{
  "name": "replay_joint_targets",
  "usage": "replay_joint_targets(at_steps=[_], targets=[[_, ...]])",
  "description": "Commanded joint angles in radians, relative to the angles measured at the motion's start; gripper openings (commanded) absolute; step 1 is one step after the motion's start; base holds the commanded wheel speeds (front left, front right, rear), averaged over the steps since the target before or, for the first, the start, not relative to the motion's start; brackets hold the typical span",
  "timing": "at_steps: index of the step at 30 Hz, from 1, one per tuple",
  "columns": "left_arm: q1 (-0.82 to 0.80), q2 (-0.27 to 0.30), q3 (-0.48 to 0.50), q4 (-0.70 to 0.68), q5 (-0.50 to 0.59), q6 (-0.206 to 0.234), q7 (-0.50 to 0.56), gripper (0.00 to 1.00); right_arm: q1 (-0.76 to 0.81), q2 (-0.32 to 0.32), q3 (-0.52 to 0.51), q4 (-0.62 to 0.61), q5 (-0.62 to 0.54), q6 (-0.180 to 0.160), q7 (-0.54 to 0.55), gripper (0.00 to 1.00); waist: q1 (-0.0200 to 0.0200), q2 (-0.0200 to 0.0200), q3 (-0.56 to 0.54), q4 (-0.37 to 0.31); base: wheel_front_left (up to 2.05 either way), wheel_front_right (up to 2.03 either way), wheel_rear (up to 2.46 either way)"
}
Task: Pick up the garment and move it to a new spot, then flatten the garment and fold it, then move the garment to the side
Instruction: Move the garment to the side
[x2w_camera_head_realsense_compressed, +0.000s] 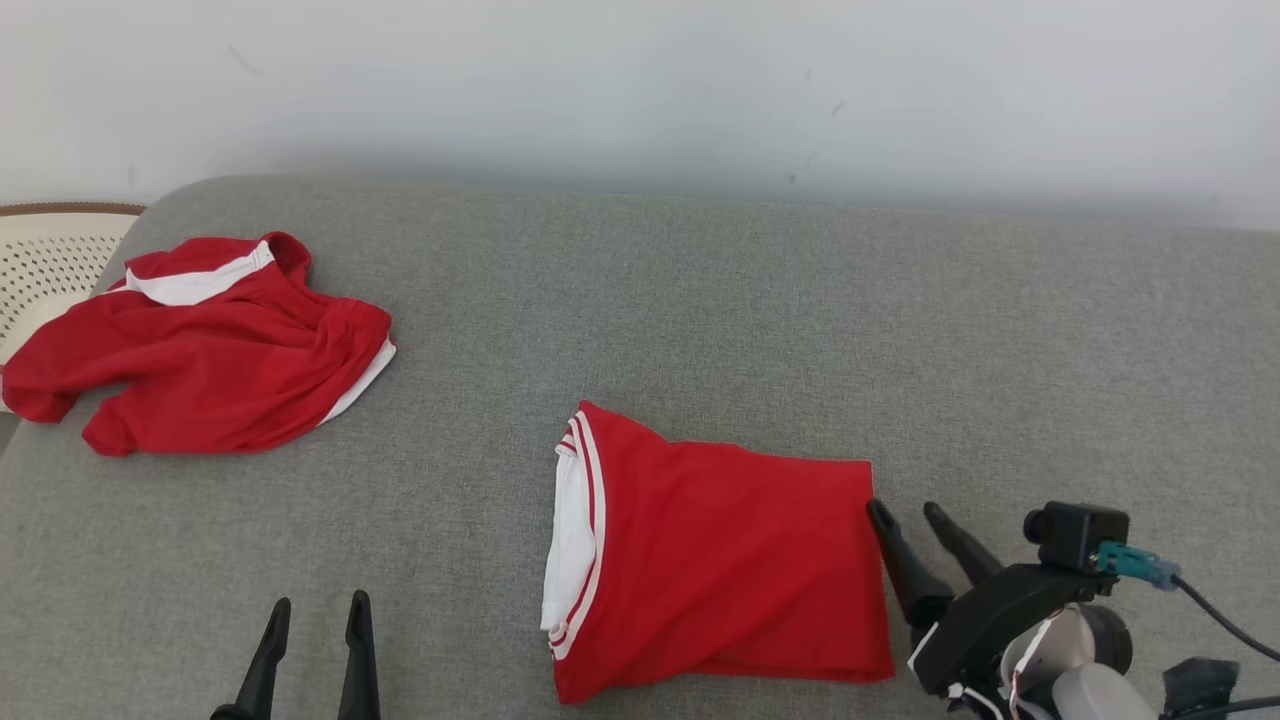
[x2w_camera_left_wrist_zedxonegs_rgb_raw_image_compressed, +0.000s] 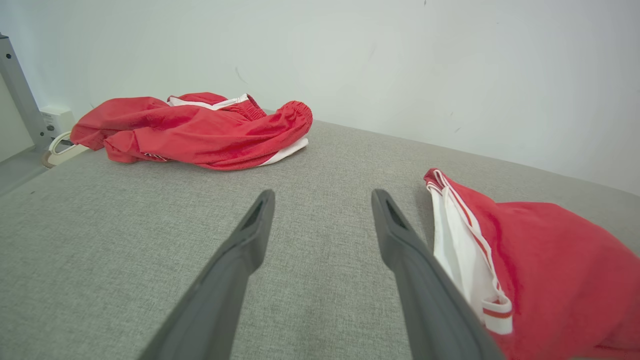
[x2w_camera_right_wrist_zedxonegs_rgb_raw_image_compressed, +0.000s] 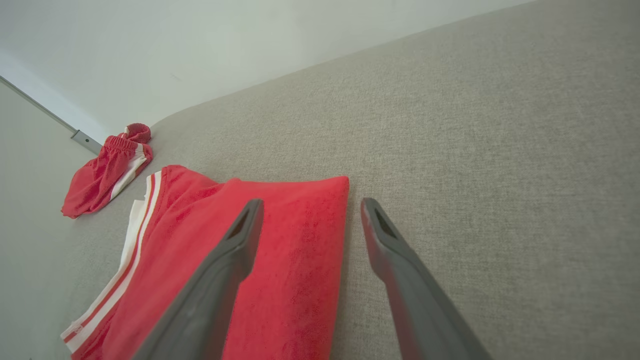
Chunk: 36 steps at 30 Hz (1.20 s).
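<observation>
A grey fabric surface (x2w_camera_head_realsense_compressed: 700, 300) carries two things. A folded red garment (x2w_camera_head_realsense_compressed: 730, 570) with white trim lies flat near the front, and a crumpled red garment (x2w_camera_head_realsense_compressed: 210, 350) lies well apart at the far left.

No words, labels, brands, numbers or signs can be read in any view. The folded red garment (x2w_camera_head_realsense_compressed: 720, 570) shows only white stripes along its edge, with no lettering. The crumpled red garment (x2w_camera_head_realsense_compressed: 210, 350) shows only plain white trim.
</observation>
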Motion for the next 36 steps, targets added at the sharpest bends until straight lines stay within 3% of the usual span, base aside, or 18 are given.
replay_joint_targets(at_steps=[1,22,23,24,25,26,29,36], targets=[[0.009,0.004,0.005,-0.003,0.004,0.003,-0.005,1.00,0.013,0.010,0.001,0.003,-0.007,0.000,0.003,1.00,0.0000,0.0000,0.002,-0.001,0.00,0.00,0.00],[-0.023,0.002,0.012,0.003,0.002,-0.006,-0.005,1.00,-0.038,0.103,-0.001,0.216,-0.052,0.000,0.060,1.00,0.0000,0.0000,0.056,0.024,0.00,0.00,0.00],[-0.025,0.002,0.014,0.004,0.001,-0.006,-0.005,1.00,-0.041,0.107,0.004,0.228,-0.051,0.000,0.068,0.95,0.0000,0.0000,0.059,0.025,0.00,0.00,0.00],[-0.026,0.002,0.014,0.004,0.000,-0.006,-0.005,1.00,-0.045,0.109,0.008,0.237,-0.052,0.000,0.072,0.69,0.0000,0.0000,0.061,0.025,0.00,0.00,0.00],[-0.027,0.002,0.014,0.005,0.000,-0.007,-0.005,1.00,-0.050,0.107,0.006,0.241,-0.058,0.000,0.066,0.60,0.0000,0.0000,0.063,0.027,0.00,0.00,0.00],[-0.027,0.002,0.014,0.005,-0.001,-0.008,-0.005,1.00,-0.057,0.105,-0.004,0.241,-0.061,0.000,0.050,0.65,0.0000,0.0000,0.064,0.028,0.00,0.00,0.00],[-0.024,0.001,0.021,0.001,-0.004,-0.005,-0.005,1.00,-0.067,0.087,-0.020,0.235,-0.080,-0.001,0.029,1.00,0.0000,0.0000,0.067,0.027,0.00,0.00,0.00],[-0.020,0.000,0.028,0.001,-0.005,-0.003,-0.005,1.00,-0.052,0.075,-0.033,0.229,-0.101,-0.003,0.055,1.00,0.0000,0.0000,0.070,0.015,0.00,0.00,0.00]])
